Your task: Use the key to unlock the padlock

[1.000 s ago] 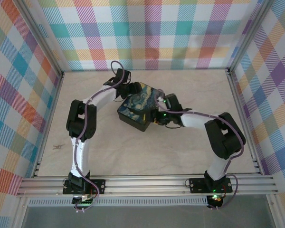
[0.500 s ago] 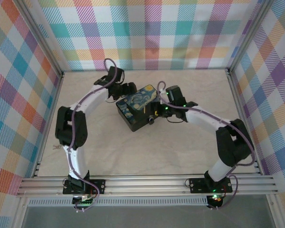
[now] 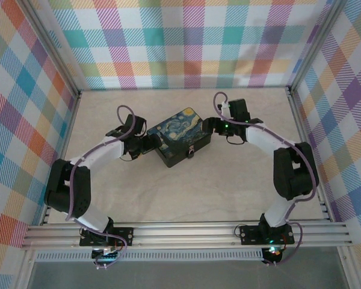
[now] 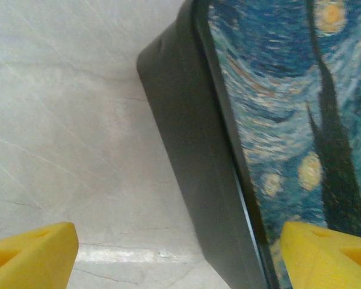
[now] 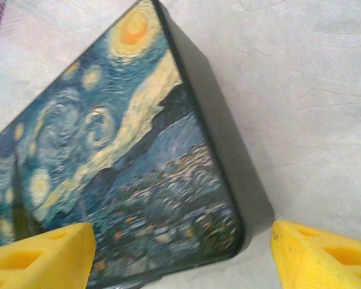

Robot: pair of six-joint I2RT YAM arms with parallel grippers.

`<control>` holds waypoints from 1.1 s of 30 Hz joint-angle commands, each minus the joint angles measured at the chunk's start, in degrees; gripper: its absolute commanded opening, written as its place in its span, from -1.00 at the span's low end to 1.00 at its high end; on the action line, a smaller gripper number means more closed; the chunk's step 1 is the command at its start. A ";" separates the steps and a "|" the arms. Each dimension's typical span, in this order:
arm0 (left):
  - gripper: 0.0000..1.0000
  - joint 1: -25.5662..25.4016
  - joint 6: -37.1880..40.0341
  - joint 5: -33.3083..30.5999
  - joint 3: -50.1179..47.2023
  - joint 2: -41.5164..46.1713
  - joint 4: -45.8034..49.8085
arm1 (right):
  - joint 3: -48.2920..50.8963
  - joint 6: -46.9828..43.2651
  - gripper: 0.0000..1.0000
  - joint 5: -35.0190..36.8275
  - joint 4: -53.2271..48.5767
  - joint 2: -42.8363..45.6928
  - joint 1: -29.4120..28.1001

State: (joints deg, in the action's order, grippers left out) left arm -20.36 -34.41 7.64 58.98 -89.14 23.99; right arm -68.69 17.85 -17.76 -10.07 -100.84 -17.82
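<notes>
Pale marbled tabletop (image 3: 186, 192) sits inside plaid walls (image 3: 186, 42), and a black box (image 3: 168, 153) with a swirly blue-and-yellow painted lid (image 3: 179, 133) stands near its middle. The padlock (image 3: 191, 152) hangs on the box's near face, small and dark with a pale part, its detail too small to tell. At the box's left end is the left gripper (image 4: 179, 257), at its right end the right gripper (image 5: 180, 256). Each has its yellow fingers (image 4: 30, 253) spread wide, jaws open and holding nothing, with a box edge showing between them
</notes>
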 commanded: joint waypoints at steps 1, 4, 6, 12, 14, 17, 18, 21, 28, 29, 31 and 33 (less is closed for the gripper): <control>0.75 -1.66 -3.39 2.80 0.36 0.84 -5.10 | -3.42 -3.54 0.52 -1.60 0.09 -3.03 -0.11; 0.74 -2.35 -4.27 3.25 2.01 -1.85 -6.67 | -4.94 -2.56 0.49 -2.48 0.40 -4.37 -0.14; 0.75 -2.62 -4.67 3.70 3.19 -4.03 -7.57 | -5.05 -1.60 0.49 -3.37 1.02 -4.37 -0.11; 0.74 -2.58 -1.59 -2.43 8.12 -5.14 -0.61 | -5.00 -1.71 0.55 -0.22 -2.07 -1.55 -0.07; 0.76 -2.25 -0.29 -8.22 9.79 -3.18 4.21 | -4.78 -2.60 0.59 1.07 -3.45 0.38 0.02; 0.79 0.07 -2.38 -18.08 11.23 -0.04 12.56 | -3.72 -3.17 0.61 1.47 -4.18 3.21 0.07; 0.80 1.28 -3.84 -20.82 11.29 0.84 14.87 | -3.45 -3.06 0.60 1.13 -4.34 3.90 0.04; 0.81 6.54 -9.83 -28.77 9.31 3.89 21.41 | -2.24 -1.78 0.55 -0.61 -4.41 5.94 -0.09; 0.61 23.48 -18.29 -30.73 -6.50 15.55 21.30 | 1.82 1.46 0.47 -4.85 -3.83 10.25 -1.49; 0.58 25.31 -18.41 -31.03 -7.98 16.71 21.23 | 2.28 1.71 0.47 -5.28 -3.74 10.76 -2.01; 0.53 29.20 -18.31 -31.74 -10.32 17.94 21.47 | 3.40 2.26 0.47 -5.71 -3.32 11.75 -3.51; 0.46 33.28 -17.53 -30.05 -11.53 17.78 21.17 | 3.99 2.54 0.47 -5.96 -3.33 12.34 -4.76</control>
State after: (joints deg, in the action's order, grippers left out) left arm 9.50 -50.59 -22.02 48.77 -72.34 43.99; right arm -65.52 19.11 -21.26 -13.17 -90.83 -20.78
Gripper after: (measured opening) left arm 0.739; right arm 0.734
